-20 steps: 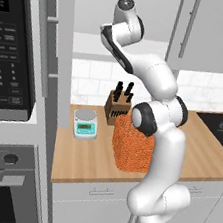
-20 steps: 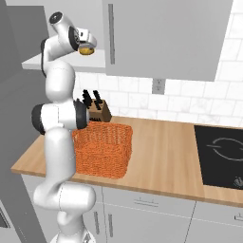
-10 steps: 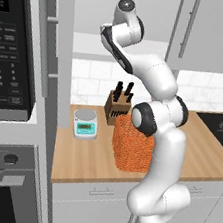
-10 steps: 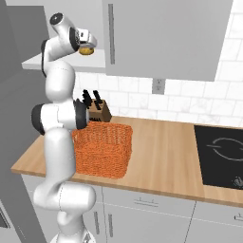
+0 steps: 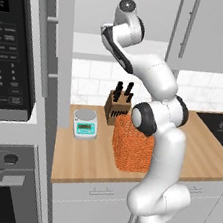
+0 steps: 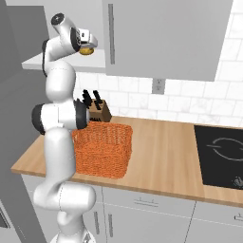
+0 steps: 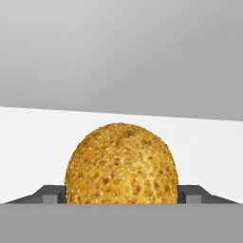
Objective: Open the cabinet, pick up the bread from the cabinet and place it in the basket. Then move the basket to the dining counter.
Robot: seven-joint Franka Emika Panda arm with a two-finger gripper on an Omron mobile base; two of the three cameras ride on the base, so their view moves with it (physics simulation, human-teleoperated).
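My gripper (image 6: 87,45) is raised at the open cabinet (image 5: 93,45), shut on the bread (image 6: 86,50), a round golden seeded roll. In the hand view the bread (image 7: 121,163) sits between the two dark fingertips (image 7: 51,193), which touch its sides, with the pale cabinet floor behind it. The cabinet door (image 5: 57,50) is swung out to the left, and its silver bar handle (image 5: 41,40) shows. Below the arm on the wood worktop stands the orange wicker basket (image 6: 102,147) (image 5: 131,147), with nothing in it. The dining counter is out of view.
A knife block (image 6: 97,109) stands behind the basket against the tiled wall. A small kitchen scale (image 5: 85,124) sits left of it. A microwave (image 5: 10,58) and oven (image 5: 1,188) stand at the left. A black cooktop (image 6: 220,159) lies at the right, and a closed cabinet door (image 6: 166,38) hangs above.
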